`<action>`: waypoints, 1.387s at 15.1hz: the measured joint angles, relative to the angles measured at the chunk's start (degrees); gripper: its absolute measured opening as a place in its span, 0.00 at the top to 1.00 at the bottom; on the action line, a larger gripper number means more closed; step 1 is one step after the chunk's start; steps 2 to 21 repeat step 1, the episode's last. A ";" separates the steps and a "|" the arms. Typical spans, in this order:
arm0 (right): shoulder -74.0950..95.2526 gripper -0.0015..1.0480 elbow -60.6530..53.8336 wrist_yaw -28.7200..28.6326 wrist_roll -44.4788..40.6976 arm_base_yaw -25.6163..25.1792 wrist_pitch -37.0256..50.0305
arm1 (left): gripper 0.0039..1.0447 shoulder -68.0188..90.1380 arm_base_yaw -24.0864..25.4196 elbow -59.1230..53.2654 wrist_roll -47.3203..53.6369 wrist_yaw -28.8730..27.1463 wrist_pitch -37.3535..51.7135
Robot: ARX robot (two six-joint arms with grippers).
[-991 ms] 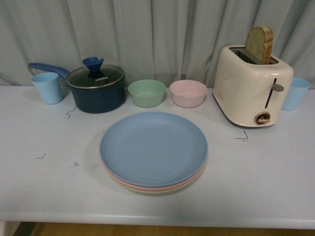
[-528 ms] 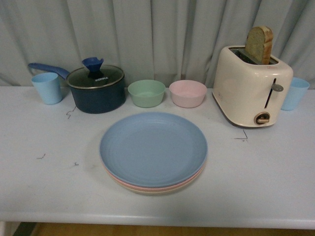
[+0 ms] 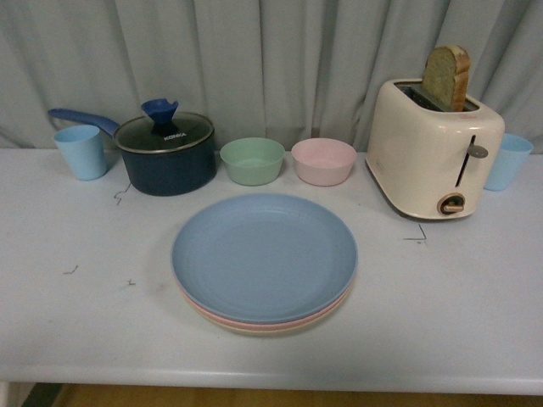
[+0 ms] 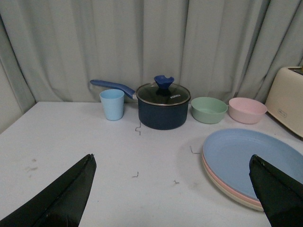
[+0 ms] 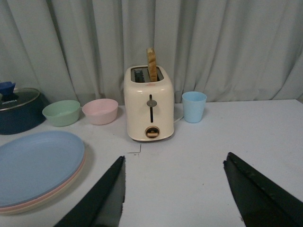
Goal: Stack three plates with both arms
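The three plates lie in one stack in the middle of the table. The blue plate (image 3: 265,254) is on top, the pink plate's rim (image 3: 254,324) shows under it, and the beige plate's rim (image 3: 271,331) is lowest. The stack also shows in the left wrist view (image 4: 246,158) and the right wrist view (image 5: 38,165). Neither arm shows in the front view. My left gripper (image 4: 173,156) is open and empty over bare table left of the stack. My right gripper (image 5: 174,158) is open and empty over bare table right of the stack.
At the back stand a light blue cup (image 3: 82,151), a dark blue lidded saucepan (image 3: 165,153), a green bowl (image 3: 253,160), a pink bowl (image 3: 323,160), a cream toaster (image 3: 434,153) with a bread slice, and another blue cup (image 3: 510,161). Grey curtain behind.
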 joint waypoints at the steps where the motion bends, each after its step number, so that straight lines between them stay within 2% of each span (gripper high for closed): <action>1: 0.00 0.30 0.00 0.00 0.00 0.00 0.00 | 0.06 0.00 0.00 0.00 0.00 0.00 0.00; 21: 0.00 0.30 0.00 0.00 0.00 0.00 0.00 | 0.06 0.00 0.00 0.00 0.00 0.00 0.00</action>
